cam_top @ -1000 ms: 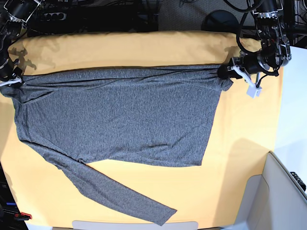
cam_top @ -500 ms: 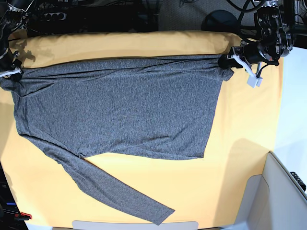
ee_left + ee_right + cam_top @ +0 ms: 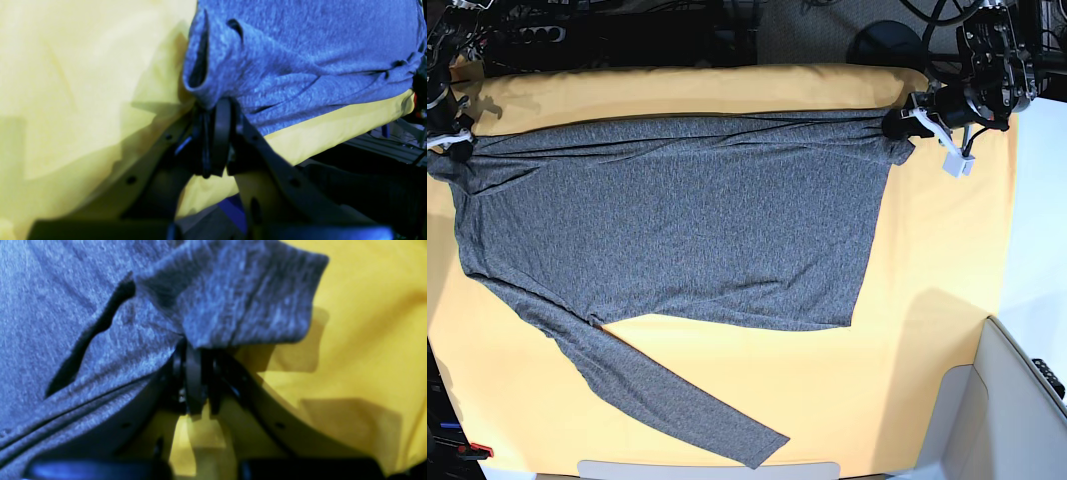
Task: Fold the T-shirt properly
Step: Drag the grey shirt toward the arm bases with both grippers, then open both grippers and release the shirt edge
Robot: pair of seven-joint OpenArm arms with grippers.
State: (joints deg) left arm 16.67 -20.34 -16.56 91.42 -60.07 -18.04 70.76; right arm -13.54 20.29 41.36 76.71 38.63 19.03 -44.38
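With the left gripper [image 3: 217, 110] and right gripper [image 3: 193, 346] each pinched shut on a far-edge corner of the T-shirt [image 3: 677, 230], spread on the yellow-orange cloth [image 3: 927, 300], I should keep that edge evenly taut.

Count: one T-shirt [image 3: 677, 240], one loose sleeve visible, trailing off its near-left side. One yellow-orange cloth sheet [image 3: 927, 300] under the T-shirt. Two end effectors: left end effector [image 3: 897, 124] and right end effector [image 3: 455, 143], one at each far corner of the T-shirt.
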